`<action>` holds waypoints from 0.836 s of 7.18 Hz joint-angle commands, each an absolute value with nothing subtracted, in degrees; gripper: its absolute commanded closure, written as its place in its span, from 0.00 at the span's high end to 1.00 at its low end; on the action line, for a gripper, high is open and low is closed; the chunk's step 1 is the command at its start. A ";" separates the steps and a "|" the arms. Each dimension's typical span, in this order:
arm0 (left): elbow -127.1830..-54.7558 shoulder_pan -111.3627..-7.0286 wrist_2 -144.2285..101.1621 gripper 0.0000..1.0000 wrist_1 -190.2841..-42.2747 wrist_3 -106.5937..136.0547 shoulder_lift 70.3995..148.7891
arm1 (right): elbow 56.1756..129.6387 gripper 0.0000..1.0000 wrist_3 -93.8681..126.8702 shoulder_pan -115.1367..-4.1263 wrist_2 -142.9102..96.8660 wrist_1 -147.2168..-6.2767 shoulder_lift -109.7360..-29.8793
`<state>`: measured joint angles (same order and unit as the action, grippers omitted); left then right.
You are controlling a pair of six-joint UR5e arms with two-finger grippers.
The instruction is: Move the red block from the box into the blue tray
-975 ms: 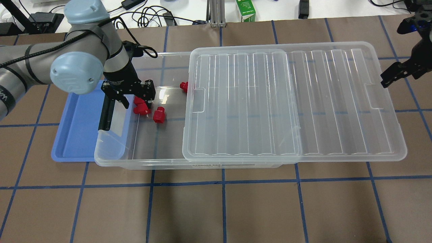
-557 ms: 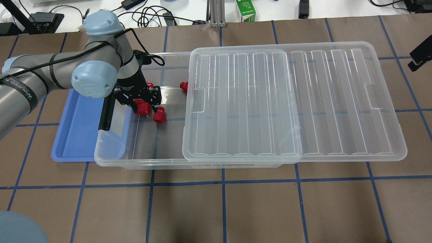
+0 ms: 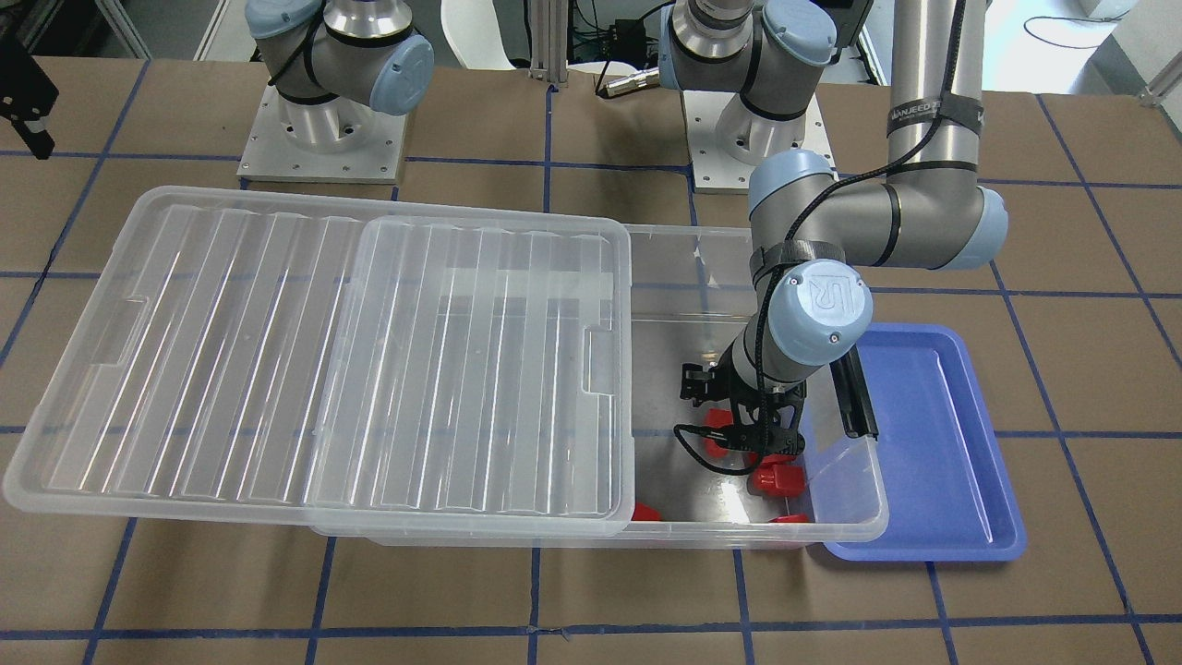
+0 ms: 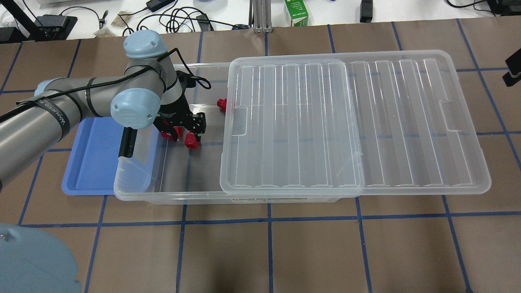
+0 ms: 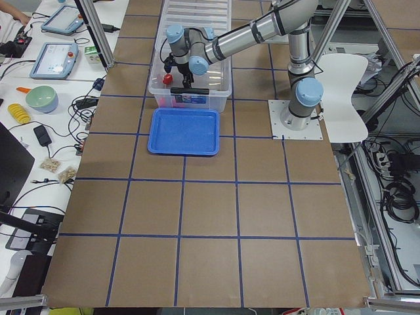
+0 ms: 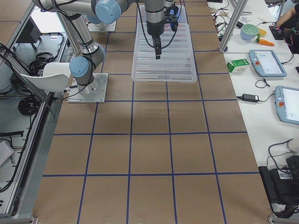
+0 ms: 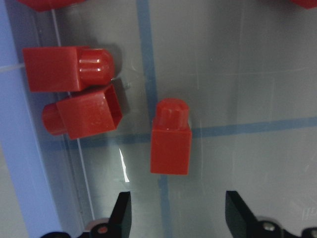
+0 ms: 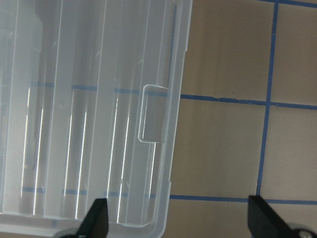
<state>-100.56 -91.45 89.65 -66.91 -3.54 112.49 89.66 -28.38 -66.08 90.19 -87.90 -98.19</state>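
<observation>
The red block (image 7: 171,144) lies on the box floor, stub pointing away, straight ahead of the gap of my open left gripper (image 7: 178,218). In the overhead view the left gripper (image 4: 185,131) hangs low inside the open end of the box (image 4: 171,194), just over that block (image 4: 191,140). It holds nothing. The blue tray (image 4: 91,162) lies against the box's left end and has nothing in it. My right gripper (image 8: 181,228) is open and empty, past the lid's right edge.
Three more red pieces (image 7: 74,94) lie against the box wall beside the tray, another (image 4: 222,104) by the lid's edge. The clear lid (image 4: 354,122) covers the box's right part and overhangs. A black latch bar (image 4: 125,142) stands at the box's left end.
My left gripper has moved right and deeper into the box, from over the wall-side pieces to over the lone red block. The right gripper has drawn back to the view's right edge.
</observation>
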 commanded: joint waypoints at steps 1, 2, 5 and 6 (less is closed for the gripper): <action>-100.81 -91.49 89.65 0.72 -65.31 -3.60 114.34 | 89.39 1.00 -13.80 -75.88 88.59 -89.81 -95.73; -100.98 -91.49 89.65 0.72 -64.78 -3.69 115.48 | 89.38 1.00 -9.27 -81.33 89.29 -92.17 -93.89; -100.99 -91.49 89.65 0.57 -63.55 -3.26 116.80 | 89.12 1.00 -0.88 -88.15 89.30 -95.10 -89.65; -100.90 -91.76 89.65 0.22 -63.46 -3.08 116.72 | 89.12 1.00 -1.40 -88.15 89.38 -95.10 -89.56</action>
<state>-100.98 -91.57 89.65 -63.70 -3.33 116.59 89.16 -1.55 -87.54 89.32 -94.87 -90.01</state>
